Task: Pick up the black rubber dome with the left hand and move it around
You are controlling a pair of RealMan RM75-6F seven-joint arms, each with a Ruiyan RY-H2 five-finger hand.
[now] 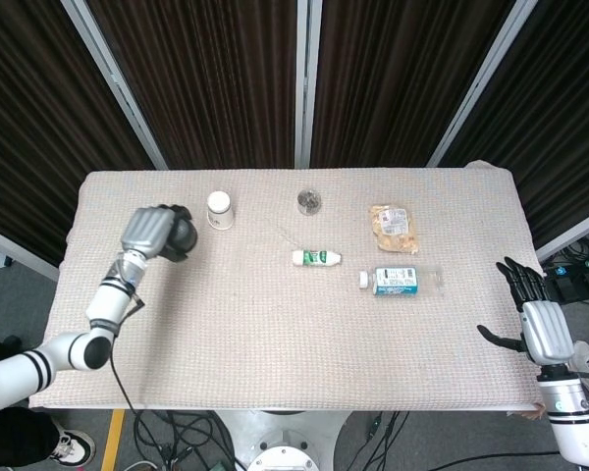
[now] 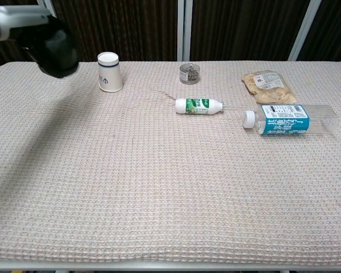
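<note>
Up near the table's [image 1: 275, 324] far-left corner, left hand [image 1: 149, 234] wrapped around black rubber dome [image 2: 58, 46], lifted for carrying; right hand [image 1: 537, 319] spread, idle.

Left hand [image 1: 149, 233] is gripping the black rubber dome [image 1: 180, 236] above the table [image 1: 275, 343], at the 9 o'clock side. A white paper cup [image 1: 219, 209] is standing just beside the dome, toward 1 o'clock. Small white bottle [image 1: 317, 258] is lying near centre; a larger water bottle [image 1: 401, 281] is lying toward 4 o'clock of it. Snack bag [image 1: 394, 225] and a small round tin [image 1: 309, 201] are sitting toward 12 o'clock. Right hand [image 1: 532, 314] is hanging off the 3 o'clock edge, fingers spread, holding nothing.
</note>
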